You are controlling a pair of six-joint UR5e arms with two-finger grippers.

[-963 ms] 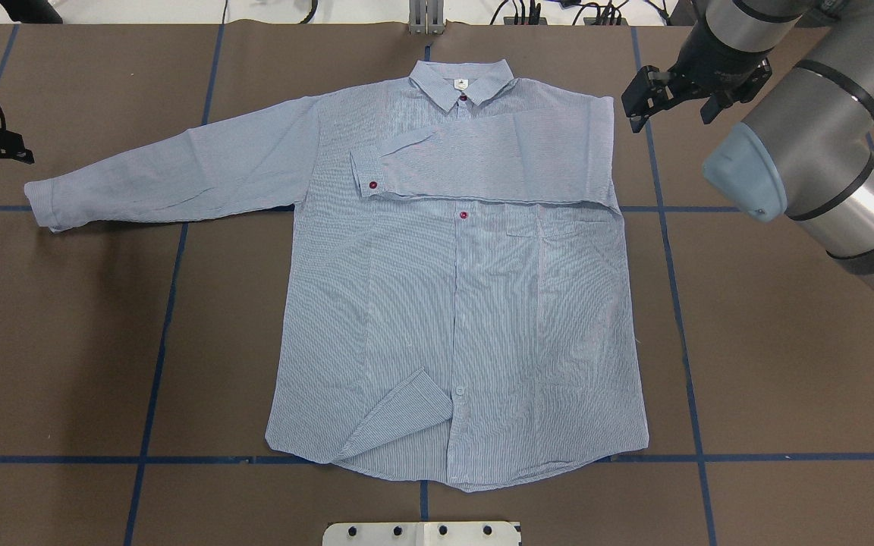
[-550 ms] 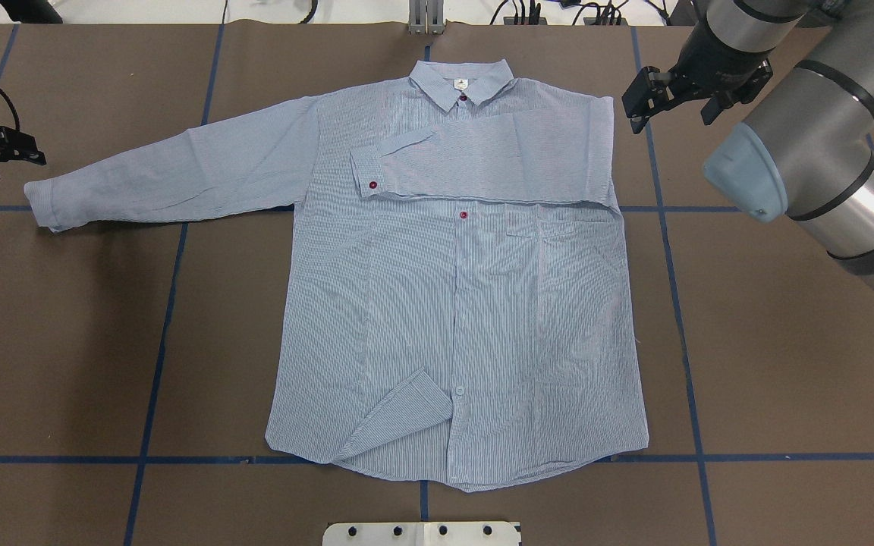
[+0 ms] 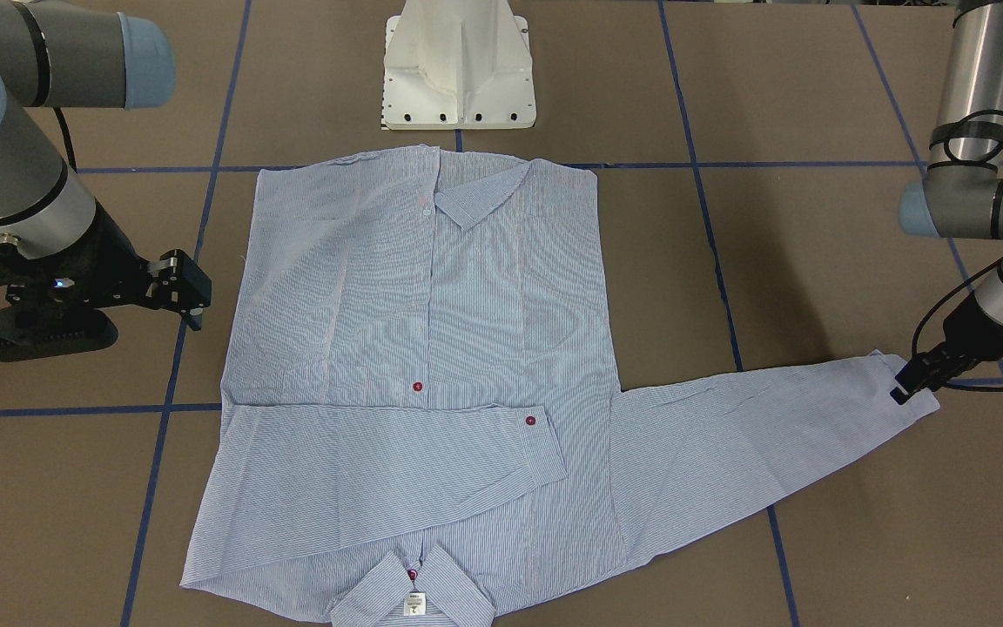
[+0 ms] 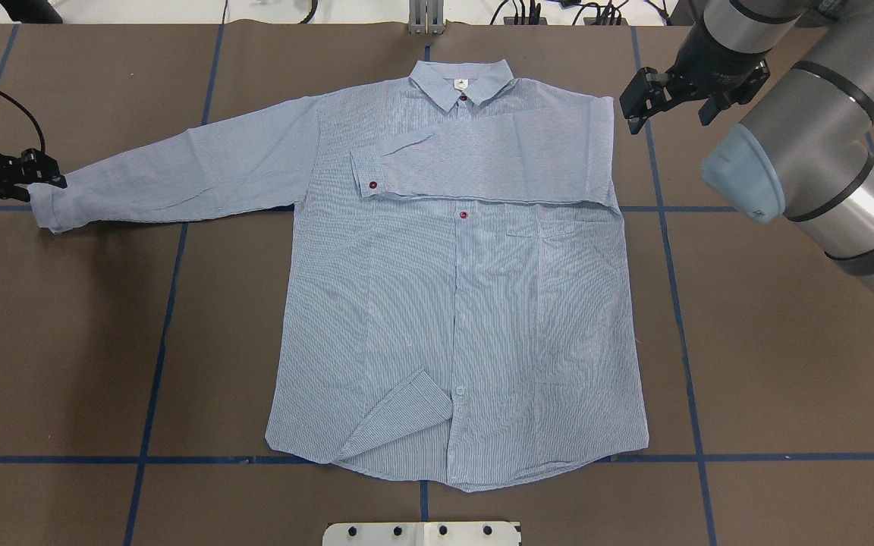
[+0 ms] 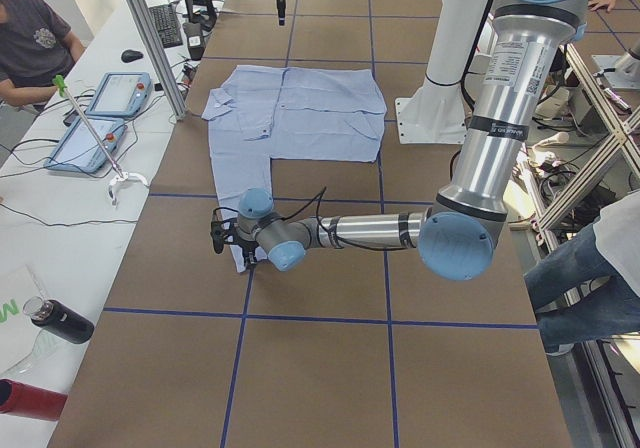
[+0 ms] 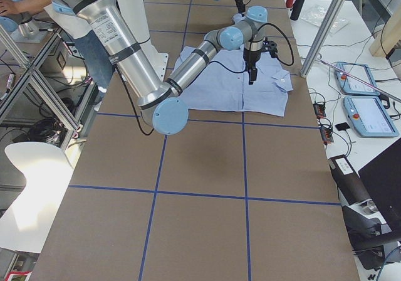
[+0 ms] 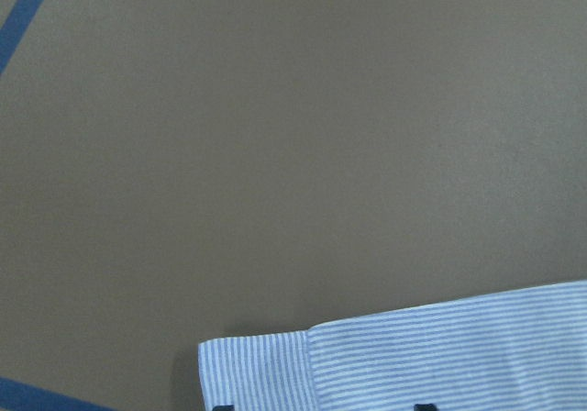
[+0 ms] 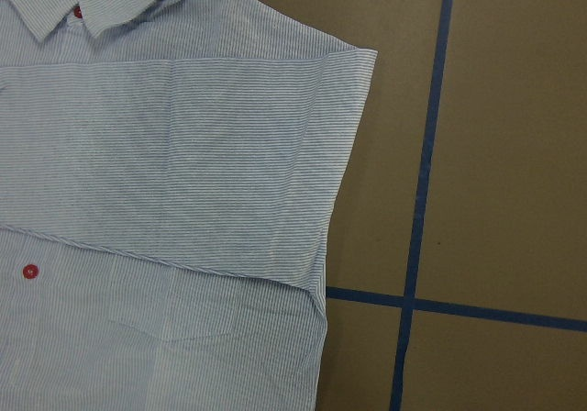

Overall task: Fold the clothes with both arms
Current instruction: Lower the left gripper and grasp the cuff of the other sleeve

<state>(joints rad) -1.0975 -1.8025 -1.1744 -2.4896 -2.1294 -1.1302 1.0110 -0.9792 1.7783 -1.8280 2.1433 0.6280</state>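
I have the shirt [image 4: 460, 303] flat and face up in the middle of the table [image 4: 771, 379]. Its long axis, collar to hem, runs straight across the table. The collar [image 4: 461, 80] points at the far edge on the operators' side, and the hem [image 4: 467, 474] points at the near edge by the robot's base.

The right-hand sleeve [image 4: 482, 159] is folded over the chest and lies crosswise just below the collar. Its buttoned cuff [image 4: 365, 173] points toward the table's left end. The left-hand sleeve [image 4: 179, 174] is stretched out flat toward that same end, slanting slightly toward the near edge. One turned-back corner [image 4: 399, 421] of the front lies doubled over at the hem.

The left gripper [image 4: 50, 180] sits low at the tip of the outstretched sleeve, at the far corner of the outer cuff [image 4: 46, 206]. On its wrist camera I see two dark fingertips [image 7: 221, 408] well apart at the bottom edge with the striped cuff between them, so the fingers are spread. I cannot tell whether they touch the cloth.

The right gripper [image 4: 668, 114] hangs just off the shirt's right shoulder, near the far edge. Its fingers are spread wide and hold nothing. Its wrist camera looks down on the folded shoulder and a crossing of blue tape lines [image 8: 422, 246].
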